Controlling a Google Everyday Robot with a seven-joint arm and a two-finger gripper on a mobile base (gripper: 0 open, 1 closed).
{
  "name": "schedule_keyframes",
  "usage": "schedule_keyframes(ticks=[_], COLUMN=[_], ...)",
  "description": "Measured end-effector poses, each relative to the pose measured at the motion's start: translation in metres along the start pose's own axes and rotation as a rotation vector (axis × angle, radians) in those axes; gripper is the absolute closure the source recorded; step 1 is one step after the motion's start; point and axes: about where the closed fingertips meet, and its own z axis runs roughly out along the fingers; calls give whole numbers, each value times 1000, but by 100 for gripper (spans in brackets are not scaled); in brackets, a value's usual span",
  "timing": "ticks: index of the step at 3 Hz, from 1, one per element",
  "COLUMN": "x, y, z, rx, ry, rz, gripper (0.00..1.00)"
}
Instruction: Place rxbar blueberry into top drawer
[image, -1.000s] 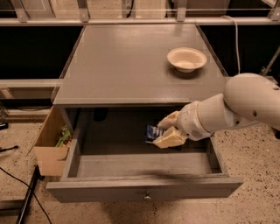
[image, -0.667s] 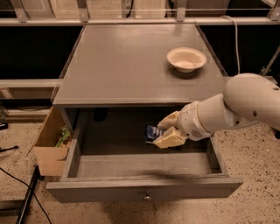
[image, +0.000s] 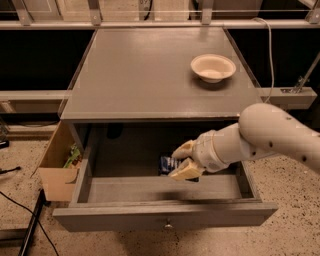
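The rxbar blueberry (image: 169, 163), a dark blue wrapper with white lettering, is inside the open top drawer (image: 165, 216), low over its floor near the middle. My gripper (image: 183, 160) reaches into the drawer from the right. Its two cream fingers (image: 183, 149) sit above and below the bar's right end and hold it. Most of the bar is hidden behind the fingers. The drawer is pulled far out, and its small round knob (image: 168, 226) shows at the centre of the front panel.
A cream bowl (image: 213, 67) stands on the grey cabinet top (image: 150, 75) at the back right. An open cardboard box (image: 60, 167) with green items stands on the floor left of the drawer. Cables lie on the floor at the lower left.
My gripper has moved down and slightly left, deeper into the drawer, and the bar has moved with it. The bowl and the drawer have not moved.
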Motion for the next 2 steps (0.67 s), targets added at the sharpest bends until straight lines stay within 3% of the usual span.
schedule_keyframes(ticks=[2], x=[18], y=[1], z=[47], rx=[-9], ry=[-4], rz=[-49], gripper=[100])
